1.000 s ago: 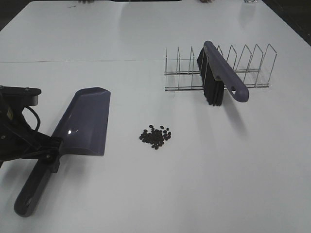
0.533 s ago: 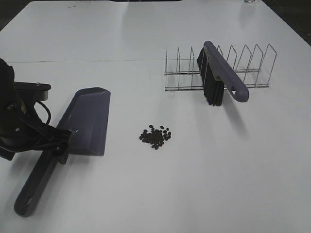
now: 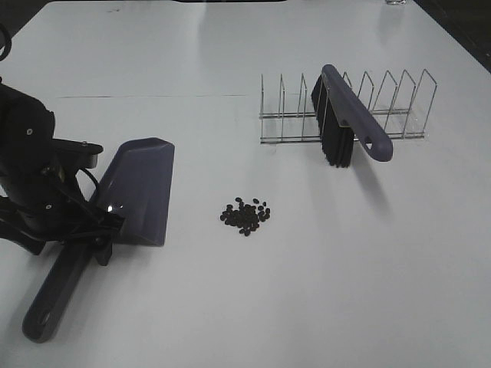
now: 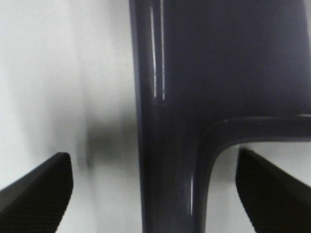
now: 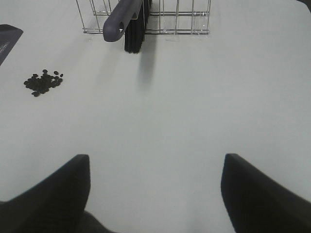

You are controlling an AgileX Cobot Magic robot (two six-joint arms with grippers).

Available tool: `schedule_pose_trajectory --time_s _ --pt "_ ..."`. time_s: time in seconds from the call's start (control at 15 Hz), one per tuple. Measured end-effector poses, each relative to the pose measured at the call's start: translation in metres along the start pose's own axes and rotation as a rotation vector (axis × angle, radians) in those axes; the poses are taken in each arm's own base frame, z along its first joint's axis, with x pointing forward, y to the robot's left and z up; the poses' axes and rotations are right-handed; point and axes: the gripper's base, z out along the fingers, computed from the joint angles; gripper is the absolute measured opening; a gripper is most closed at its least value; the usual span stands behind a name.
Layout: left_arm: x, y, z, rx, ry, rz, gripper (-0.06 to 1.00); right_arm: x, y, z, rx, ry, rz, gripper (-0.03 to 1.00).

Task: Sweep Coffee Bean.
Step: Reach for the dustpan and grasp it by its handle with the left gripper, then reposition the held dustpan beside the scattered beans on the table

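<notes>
Exterior high is showing the coffee bean [image 3: 245, 215] pile lying unswept on the surface [image 3: 230, 46], the dustpan [image 3: 142, 188] at its 9 o'clock and the brush [image 3: 349, 115] sitting in the wire rack [image 3: 399, 115] at 1 o'clock, with nothing blocking. Left wrist is showing the left jaws spread, straddling the dustpan handle [image 4: 165, 121] and not gripping yet. Right wrist is showing the right jaws spread, empty.

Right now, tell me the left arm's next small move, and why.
Probably close the left pincer on the dustpan handle. Its fingers stand open either side of the handle, not touching it, so nothing is gripped yet. The dustpan must likely be held before the coffee beans get swept in.
</notes>
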Motion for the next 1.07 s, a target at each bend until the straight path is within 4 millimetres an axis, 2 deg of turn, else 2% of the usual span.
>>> schedule_pose_trajectory --time_s 0.27,0.33,0.4,0.47,0.87,1.07 --pt "-0.003 -0.002 0.002 0.014 0.007 0.004 0.65 0.000 0.000 0.000 0.000 0.000 0.000 0.67" --pt "-0.004 -0.003 0.002 0.015 0.005 0.005 0.54 0.000 0.000 0.000 0.000 0.000 0.000 0.67" --pt "-0.004 -0.003 0.003 0.014 0.007 0.006 0.37 0.000 0.000 0.000 0.000 0.000 0.000 0.67" --pt "-0.004 -0.003 0.003 0.013 0.008 0.008 0.34 0.000 0.000 0.000 0.000 0.000 0.000 0.67" --pt "-0.004 -0.003 0.001 0.011 0.014 0.007 0.35 0.000 0.000 0.000 0.000 0.000 0.000 0.67" --pt "0.002 0.001 -0.018 -0.006 0.045 0.005 0.35 0.000 0.000 0.000 0.000 0.000 0.000 0.67"
